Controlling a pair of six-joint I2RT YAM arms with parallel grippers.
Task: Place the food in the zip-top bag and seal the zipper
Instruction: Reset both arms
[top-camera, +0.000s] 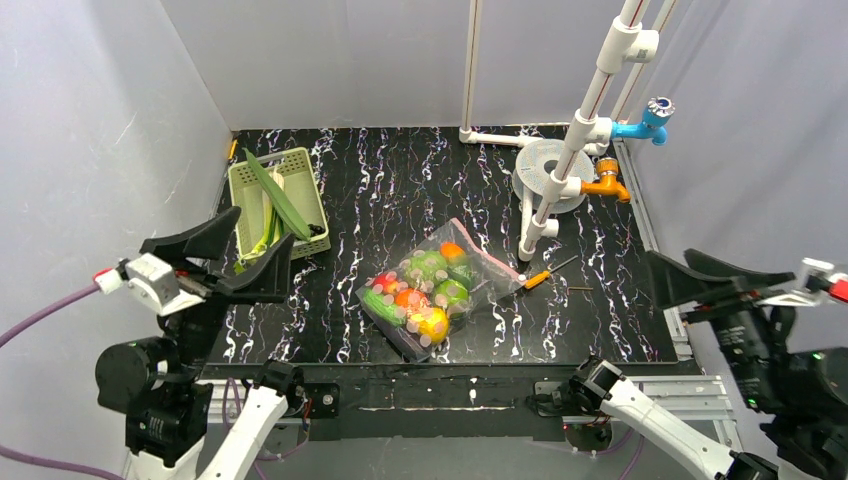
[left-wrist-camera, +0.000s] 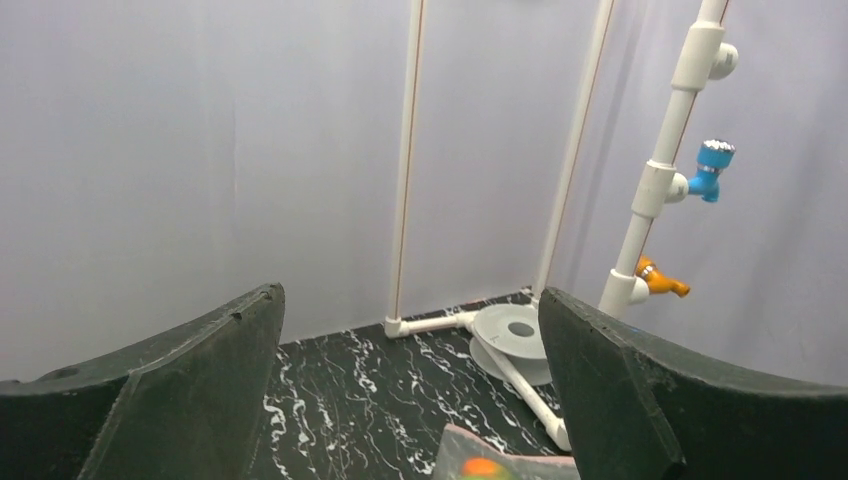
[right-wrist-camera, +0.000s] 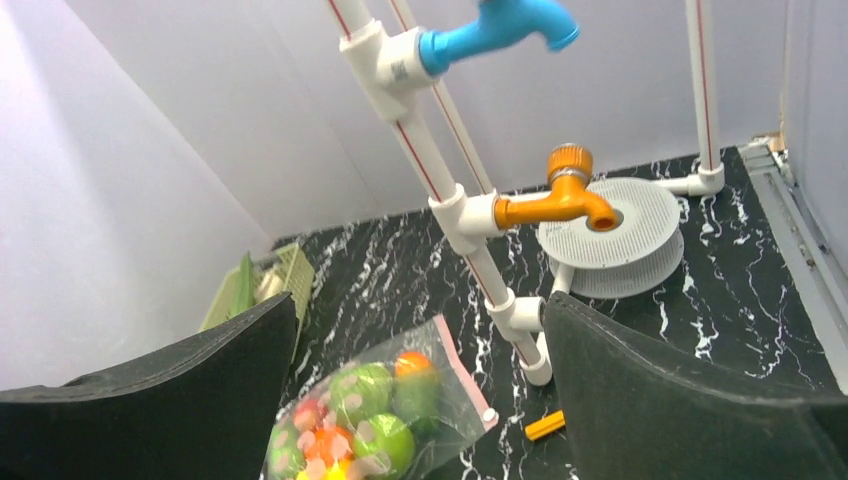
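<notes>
The clear dotted zip-top bag (top-camera: 432, 288) lies flat on the black marbled table, mid-front. Toy food (top-camera: 425, 290) sits inside it: round green ones, red, orange and yellow pieces. The pinkish zipper strip (top-camera: 490, 252) runs along the bag's far-right edge, with a small white slider (right-wrist-camera: 489, 414) at its end. The bag also shows in the right wrist view (right-wrist-camera: 375, 420); its corner shows in the left wrist view (left-wrist-camera: 500, 462). My left gripper (top-camera: 250, 262) is open and empty, raised at the left. My right gripper (top-camera: 680, 272) is open and empty, raised at the right.
A pale green slatted basket (top-camera: 275, 200) holding long green leaves stands at the back left. A white pipe frame (top-camera: 560, 170) with a blue tap (top-camera: 648, 122), an orange tap (top-camera: 608, 185) and a grey round drain stands back right. A small orange-handled screwdriver (top-camera: 542, 276) lies right of the bag.
</notes>
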